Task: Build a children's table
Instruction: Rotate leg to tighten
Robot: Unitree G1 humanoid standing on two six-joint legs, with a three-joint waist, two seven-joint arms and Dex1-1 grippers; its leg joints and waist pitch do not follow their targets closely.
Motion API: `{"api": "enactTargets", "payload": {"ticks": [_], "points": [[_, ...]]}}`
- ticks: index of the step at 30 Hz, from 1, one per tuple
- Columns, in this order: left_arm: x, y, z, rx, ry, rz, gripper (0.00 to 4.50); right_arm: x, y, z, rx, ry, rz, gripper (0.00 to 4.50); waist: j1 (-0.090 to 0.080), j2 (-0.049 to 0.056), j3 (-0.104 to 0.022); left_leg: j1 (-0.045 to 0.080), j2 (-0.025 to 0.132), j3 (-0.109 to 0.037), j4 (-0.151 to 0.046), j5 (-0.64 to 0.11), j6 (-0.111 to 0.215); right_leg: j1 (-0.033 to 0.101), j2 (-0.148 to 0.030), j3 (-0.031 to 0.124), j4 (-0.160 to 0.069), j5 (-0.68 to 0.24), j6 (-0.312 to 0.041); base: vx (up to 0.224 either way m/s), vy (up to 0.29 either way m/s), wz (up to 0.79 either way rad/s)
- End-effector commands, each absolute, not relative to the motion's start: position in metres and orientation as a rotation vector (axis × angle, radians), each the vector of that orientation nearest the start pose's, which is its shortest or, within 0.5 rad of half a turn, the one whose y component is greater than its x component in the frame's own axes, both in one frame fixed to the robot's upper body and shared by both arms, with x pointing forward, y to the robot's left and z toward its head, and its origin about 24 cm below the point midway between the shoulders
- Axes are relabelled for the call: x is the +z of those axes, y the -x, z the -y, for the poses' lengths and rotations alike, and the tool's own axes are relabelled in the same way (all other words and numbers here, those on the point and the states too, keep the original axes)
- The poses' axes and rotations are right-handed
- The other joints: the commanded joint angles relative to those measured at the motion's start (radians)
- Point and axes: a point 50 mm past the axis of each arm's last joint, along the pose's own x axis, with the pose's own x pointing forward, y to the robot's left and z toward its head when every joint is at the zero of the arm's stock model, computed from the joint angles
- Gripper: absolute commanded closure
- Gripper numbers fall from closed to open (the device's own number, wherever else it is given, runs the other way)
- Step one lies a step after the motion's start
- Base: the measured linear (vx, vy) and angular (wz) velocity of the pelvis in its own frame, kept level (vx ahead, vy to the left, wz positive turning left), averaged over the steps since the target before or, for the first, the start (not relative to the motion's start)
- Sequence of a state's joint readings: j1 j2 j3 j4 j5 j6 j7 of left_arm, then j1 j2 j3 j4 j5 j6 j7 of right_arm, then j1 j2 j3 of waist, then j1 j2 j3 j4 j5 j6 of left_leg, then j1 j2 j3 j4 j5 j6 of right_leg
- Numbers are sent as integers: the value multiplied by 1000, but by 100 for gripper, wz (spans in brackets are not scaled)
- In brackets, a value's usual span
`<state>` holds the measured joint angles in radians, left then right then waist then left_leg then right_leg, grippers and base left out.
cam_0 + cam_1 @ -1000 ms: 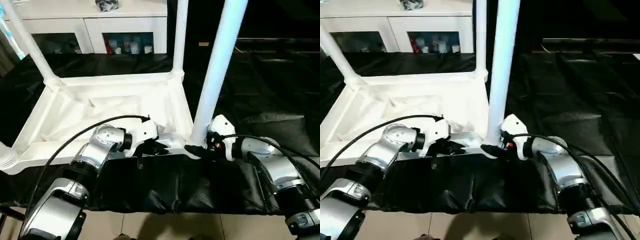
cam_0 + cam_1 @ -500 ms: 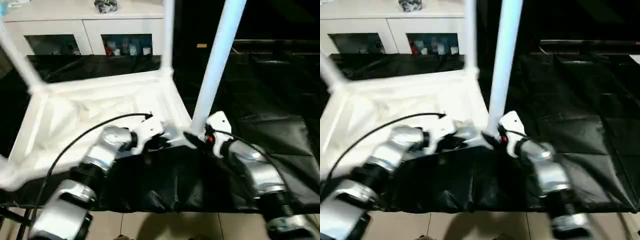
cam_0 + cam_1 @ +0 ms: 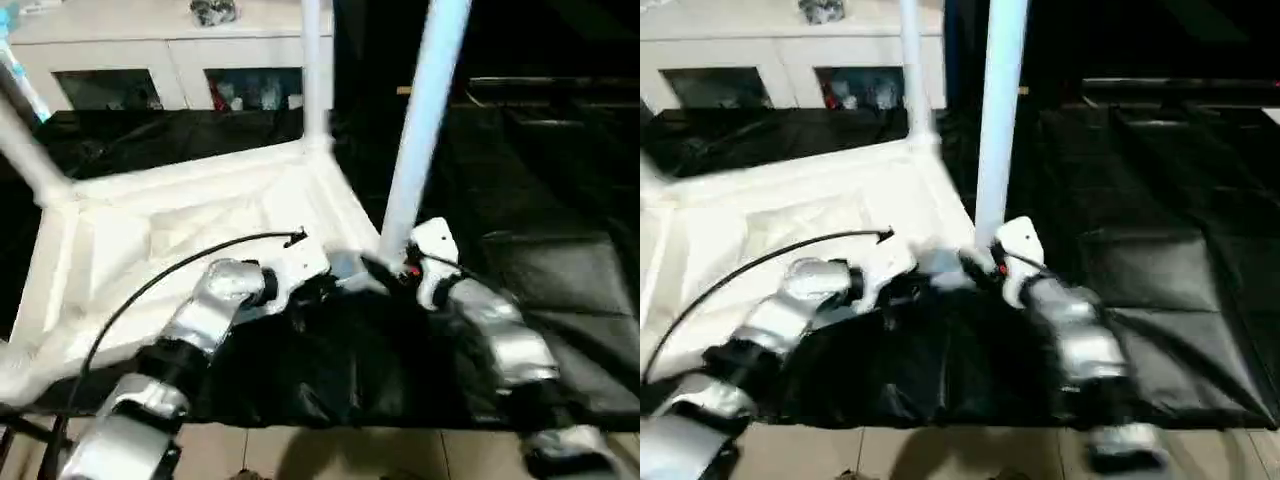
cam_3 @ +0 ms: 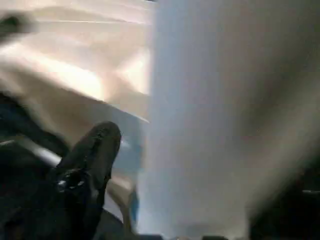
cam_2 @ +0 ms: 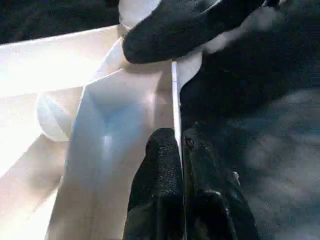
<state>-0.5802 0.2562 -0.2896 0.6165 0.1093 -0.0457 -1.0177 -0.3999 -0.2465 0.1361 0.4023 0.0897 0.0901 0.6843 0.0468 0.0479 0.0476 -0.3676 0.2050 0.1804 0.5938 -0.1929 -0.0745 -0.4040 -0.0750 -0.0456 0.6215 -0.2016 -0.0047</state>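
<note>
Left wrist view: left hand pinching tabletop rim

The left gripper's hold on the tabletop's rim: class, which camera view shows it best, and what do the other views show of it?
The left wrist view: the left gripper is shut on the thin rim of the tabletop, one finger each side. From both eye views it sits small at the near edge, mostly hidden behind the wrist.

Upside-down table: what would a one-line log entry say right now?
tabletop upside down on black cloth | left fingers pinch its near rim | right gripper at near leg base
</note>
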Motion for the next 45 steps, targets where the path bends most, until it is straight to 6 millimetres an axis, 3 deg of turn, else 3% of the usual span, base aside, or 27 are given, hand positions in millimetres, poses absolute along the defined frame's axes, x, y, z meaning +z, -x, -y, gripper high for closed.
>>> {"api": "enactTargets", "payload": {"ticks": [1,4,11,17,23,24,34,41,45], "points": [[50,-311,-96,-1356,-459,-234,450,53,-302,123,987,189,-163,66,4,-22,-63,2,17,-1,-60,-144,86,55,-54,38,-75,-84,-235,0,0,0],[51,-310,-109,-1387,-458,-248,450,54,-292,134,1112,216,-195,66,11,-19,-64,5,22,-2,-60,-140,91,56,-53,38,-71,-69,-244,0,0,0],[53,-307,-126,-1450,-441,-286,450,50,-279,144,1349,287,-293,66,20,-24,-64,3,22,0,-59,-135,97,56,-55,35,-69,-75,-254,0,0,0],[55,-306,-130,-1492,-416,-306,450,52,-283,142,1421,269,-348,118,20,-25,-65,3,22,0,-58,-119,97,56,-54,34,-67,-72,-260,0,0,0],[56,-307,-132,-1500,-417,-315,450,50,-284,142,1449,261,-375,154,22,-26,-66,3,21,0,-56,-104,101,57,-55,34,-64,-50,-266,0,0,0],[56,-307,-132,-1503,-415,-317,450,49,-283,142,1453,258,-378,167,22,-29,-66,3,22,0,-56,-102,102,57,-55,34,-64,-49,-265,0,0,0],[56,-307,-137,-1513,-413,-343,450,45,-282,142,1489,233,-413,237,24,-27,-67,3,21,0,-56,-103,99,57,-55,33,-63,-52,-268,0,0,0],[57,-310,-135,-1468,-394,-317,450,42,-278,140,1452,150,-400,250,26,-27,-66,4,22,0,-57,-115,92,58,-56,34,-66,-66,-262,0,0,0],[54,-317,-128,-1352,-414,-298,450,36,-275,134,1318,50,-376,251,29,-28,-63,6,22,-2,-61,-132,76,54,-55,34,-71,-111,-246,0,0,0]]}}
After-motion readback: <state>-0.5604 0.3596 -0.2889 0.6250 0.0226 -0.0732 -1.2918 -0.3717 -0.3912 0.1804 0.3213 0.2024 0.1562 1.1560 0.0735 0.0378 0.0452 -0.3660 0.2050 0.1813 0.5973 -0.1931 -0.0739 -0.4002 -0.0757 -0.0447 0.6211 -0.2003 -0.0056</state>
